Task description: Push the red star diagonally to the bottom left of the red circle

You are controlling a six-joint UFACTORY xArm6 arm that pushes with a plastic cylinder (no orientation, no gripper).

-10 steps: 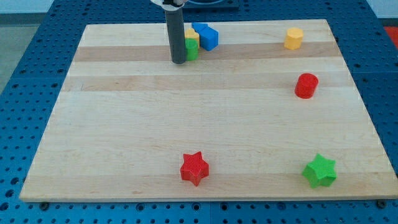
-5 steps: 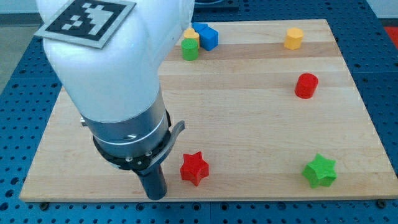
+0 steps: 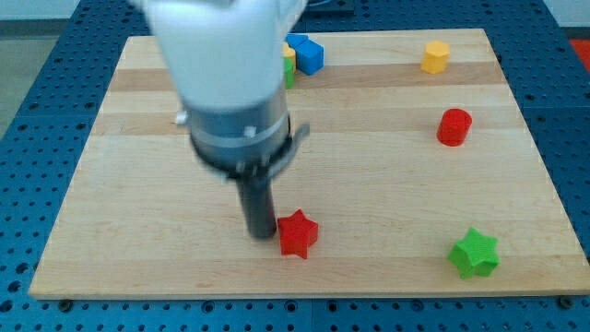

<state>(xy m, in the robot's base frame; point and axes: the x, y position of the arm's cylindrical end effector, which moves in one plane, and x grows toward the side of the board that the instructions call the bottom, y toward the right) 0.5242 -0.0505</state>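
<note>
My tip [image 3: 260,234] stood at the left flank of the red star [image 3: 298,233], touching or just short of it; contact could not be confirmed. The rig carried no jaws, only the rod. The red star lay near the board's bottom edge, well apart from the red circle [image 3: 454,126] at the view's upper right. I judged the tip was placed on the star's left so that a push would drive it rightward toward the circle. The green star [image 3: 474,253] sat at bottom right, well off the likely path. The wooden board [image 3: 369,184] was otherwise unobstructed there.
</note>
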